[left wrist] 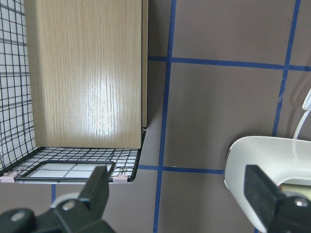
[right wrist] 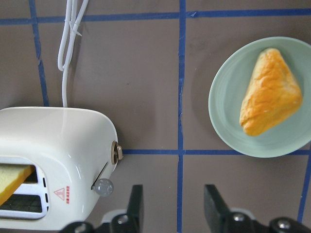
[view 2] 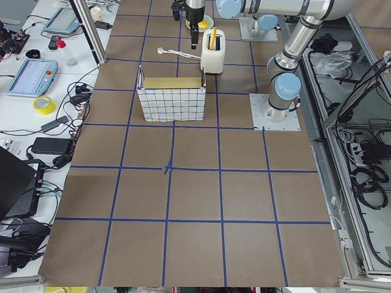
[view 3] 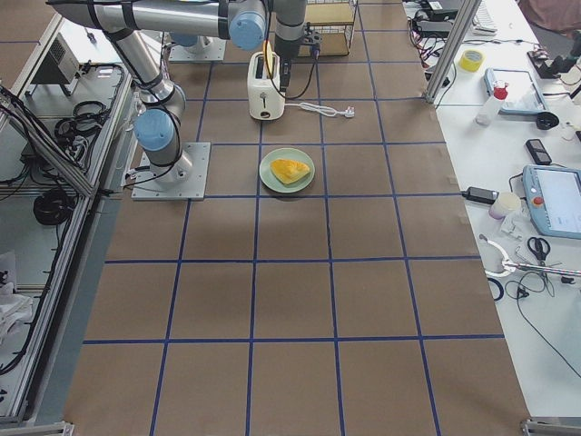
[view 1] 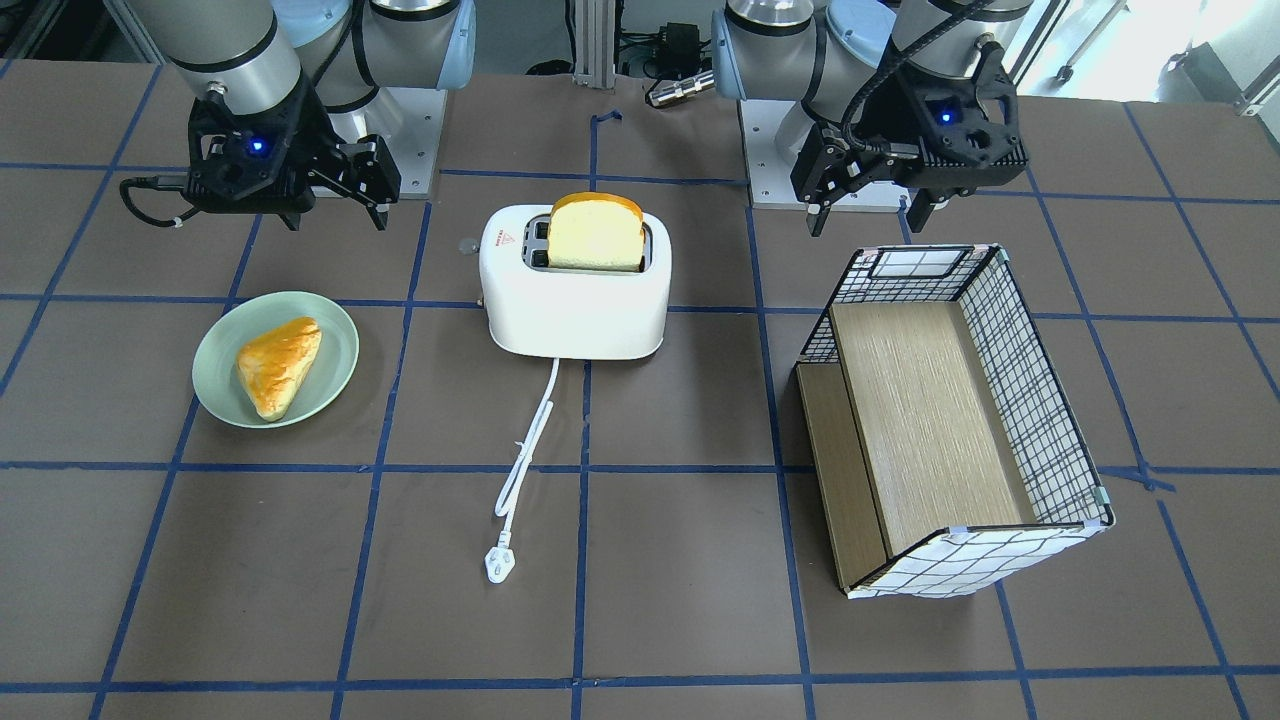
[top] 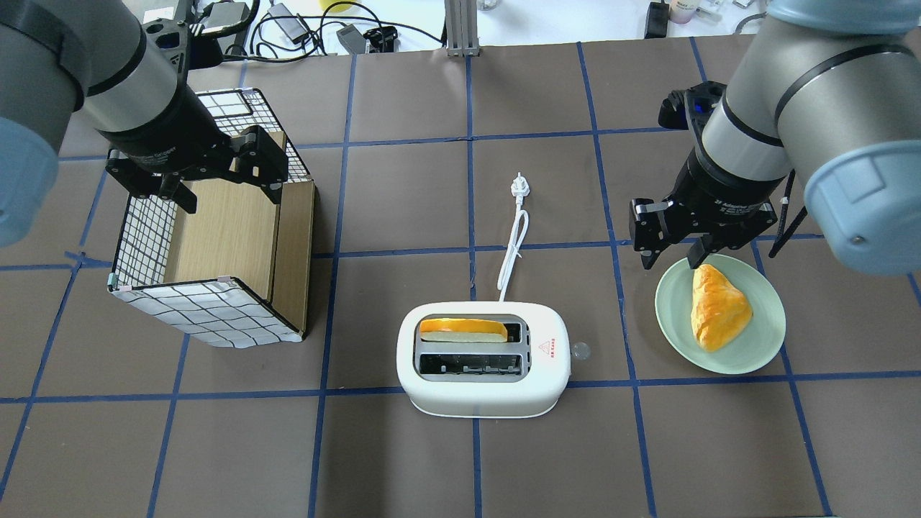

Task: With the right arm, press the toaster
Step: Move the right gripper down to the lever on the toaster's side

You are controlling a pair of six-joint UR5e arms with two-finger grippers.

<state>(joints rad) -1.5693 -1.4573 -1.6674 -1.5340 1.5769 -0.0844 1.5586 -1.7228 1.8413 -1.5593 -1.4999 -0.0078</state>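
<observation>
Nearest the robot, the toaster (top: 482,363) stood upright on the table (top: 216,446), a slice of bread (top: 460,329) standing in its farther slot. Its lever knob (top: 580,351) jutted from the end on the robot's right. Just beyond, to that side, a pale green plate (top: 763,345) carried a golden pastry (top: 716,306). The right gripper (top: 673,257) hovered over the gap between the plate and the toaster, its jaws spread and holding nothing. On the opposite side sat a wire basket (top: 144,230) lying tipped on its side. The left gripper (top: 227,191) hung above it, jaws wide apart and empty. Farthest out, the white cord (top: 514,244) ran away from the toaster to its plug (top: 519,188).
</observation>
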